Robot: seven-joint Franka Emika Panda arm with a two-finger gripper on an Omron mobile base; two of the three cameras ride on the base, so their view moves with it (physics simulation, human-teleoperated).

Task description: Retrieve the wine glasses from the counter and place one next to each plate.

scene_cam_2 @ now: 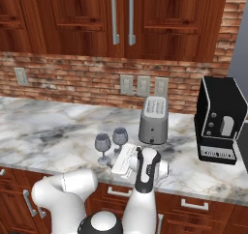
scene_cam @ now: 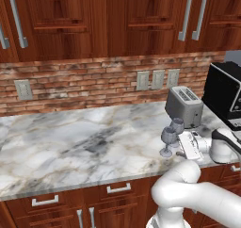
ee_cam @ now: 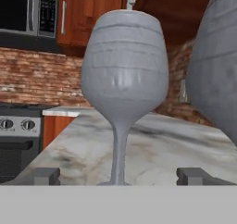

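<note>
Presently, the gripper (ee_cam: 118,176) is level with the nearer wine glass (scene_cam: 167,138), fingers (ee_cam: 42,176) spread wide and holding nothing.

Both glasses stand upright on the marble table (scene_cam: 70,142), near its front edge, just left of the silver toaster (scene_cam: 184,105); the second wine glass (scene_cam: 177,125) stands just behind the first, closer to the toaster. In the hand view the nearer glass's stem rises between the two fingertips, not touching either, and the second glass bulks large at the right edge. A black appliance (scene_cam_2: 220,118) sits on the table beyond the toaster. Behind runs a red brick wall (scene_cam: 84,81) with outlets, below wood cabinets (scene_cam: 94,20).
</note>
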